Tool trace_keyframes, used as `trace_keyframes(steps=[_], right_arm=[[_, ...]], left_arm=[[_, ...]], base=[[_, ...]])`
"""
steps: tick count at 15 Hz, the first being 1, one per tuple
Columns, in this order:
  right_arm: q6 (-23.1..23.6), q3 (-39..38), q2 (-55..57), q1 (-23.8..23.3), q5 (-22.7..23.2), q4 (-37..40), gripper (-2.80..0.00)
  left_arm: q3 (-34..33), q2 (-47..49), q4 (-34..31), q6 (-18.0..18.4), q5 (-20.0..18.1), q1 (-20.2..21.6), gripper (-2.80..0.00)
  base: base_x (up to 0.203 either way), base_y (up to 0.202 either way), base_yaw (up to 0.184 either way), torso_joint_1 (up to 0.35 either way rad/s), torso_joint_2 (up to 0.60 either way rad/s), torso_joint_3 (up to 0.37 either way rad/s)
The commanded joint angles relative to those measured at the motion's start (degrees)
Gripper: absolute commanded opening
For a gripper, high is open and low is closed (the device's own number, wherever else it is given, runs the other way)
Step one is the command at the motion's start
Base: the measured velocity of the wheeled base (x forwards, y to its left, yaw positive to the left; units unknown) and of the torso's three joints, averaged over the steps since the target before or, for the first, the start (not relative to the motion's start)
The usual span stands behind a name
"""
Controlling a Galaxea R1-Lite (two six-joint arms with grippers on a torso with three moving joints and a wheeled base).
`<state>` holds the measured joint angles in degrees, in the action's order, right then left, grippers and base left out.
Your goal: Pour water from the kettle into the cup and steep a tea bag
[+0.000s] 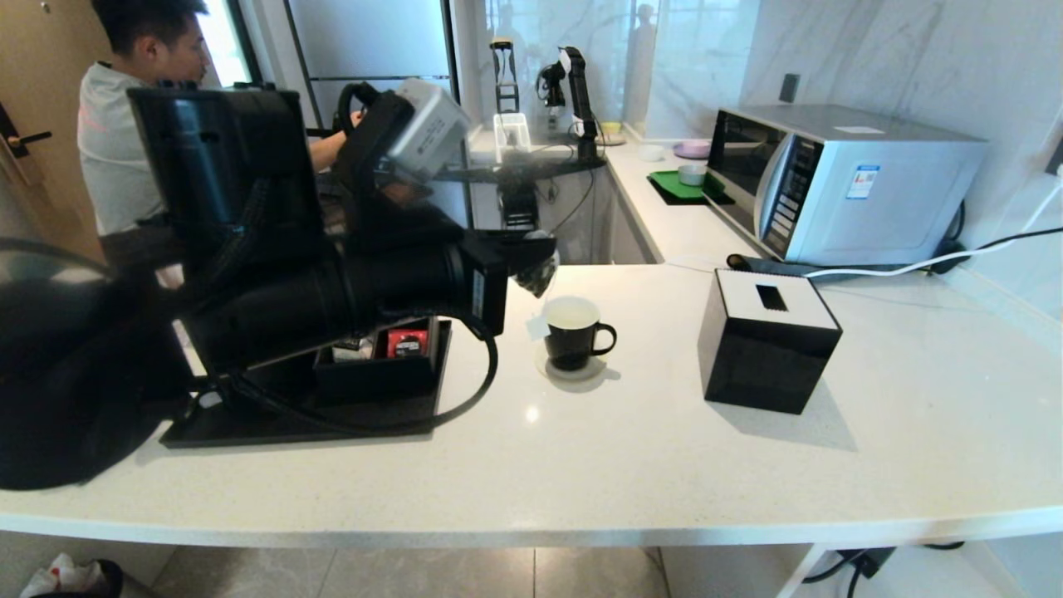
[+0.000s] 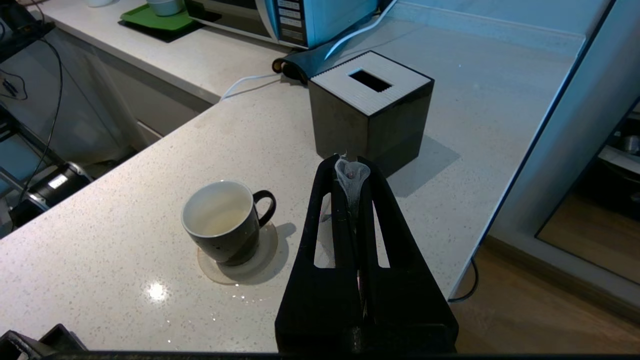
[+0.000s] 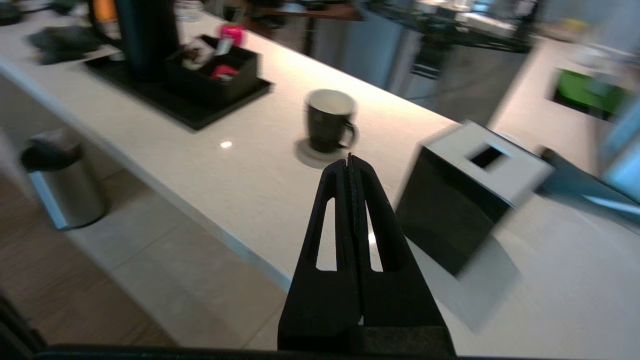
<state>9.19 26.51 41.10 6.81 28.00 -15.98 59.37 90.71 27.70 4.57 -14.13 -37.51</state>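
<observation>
The black cup [image 1: 573,332] with its white inside stands on a round coaster in the middle of the counter, and pale liquid shows in it [image 2: 220,222]. My left gripper [image 1: 540,249] hovers just above and left of the cup's rim, shut on the tea bag [image 2: 351,180]. The translucent pouch [image 1: 538,278] hangs below the fingertips, and a small white tag dangles by the cup's left side. The black kettle [image 1: 199,166] stands at the back left, mostly behind my left arm. My right gripper [image 3: 350,159] is shut and empty, held off the counter's front edge, outside the head view.
A black tissue box [image 1: 768,340] stands right of the cup. A black tray [image 1: 299,428] holds a box of sachets [image 1: 382,365]. A microwave [image 1: 839,183] and a white cable [image 1: 913,266] are at the back right. A metal bin [image 3: 62,185] is on the floor.
</observation>
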Motion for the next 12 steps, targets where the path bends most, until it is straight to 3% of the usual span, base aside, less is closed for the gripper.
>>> trace_keyframes(steps=[1, 2, 3, 6, 12], right_arm=[[0.27, 1.05, 18.15, 1.66, 4.79, -10.60, -2.80], [0.29, 1.41, 23.36, 3.05, 6.03, -15.88, -2.80], [0.29, 1.93, 27.91, 4.59, 6.92, -20.45, 0.00], [0.39, 4.45, 36.53, 10.90, 8.48, -28.12, 0.00], [0.78, 5.70, 41.67, 19.52, 8.62, -29.09, 0.00]], left_arm=[[-0.04, -0.01, 0.16, 0.00, -0.02, 0.07, -2.80], [-0.04, 0.07, 0.10, 0.00, 0.43, -0.02, -2.80], [-0.04, 0.17, 0.08, 0.09, 0.94, -0.02, -2.80], [-0.13, 0.52, 0.08, 0.09, 1.03, -0.02, -2.80], [-0.22, 0.61, 0.08, 0.09, 1.03, -0.37, -2.80]], base=[[0.000, 0.000, 0.000, 0.000, 0.00, 0.000], [0.000, 0.000, 0.000, 0.000, 0.00, 0.000], [0.000, 0.000, 0.000, 0.000, 0.00, 0.000], [0.000, 0.000, 0.000, 0.000, 0.00, 0.000], [0.000, 0.000, 0.000, 0.000, 0.00, 0.000]])
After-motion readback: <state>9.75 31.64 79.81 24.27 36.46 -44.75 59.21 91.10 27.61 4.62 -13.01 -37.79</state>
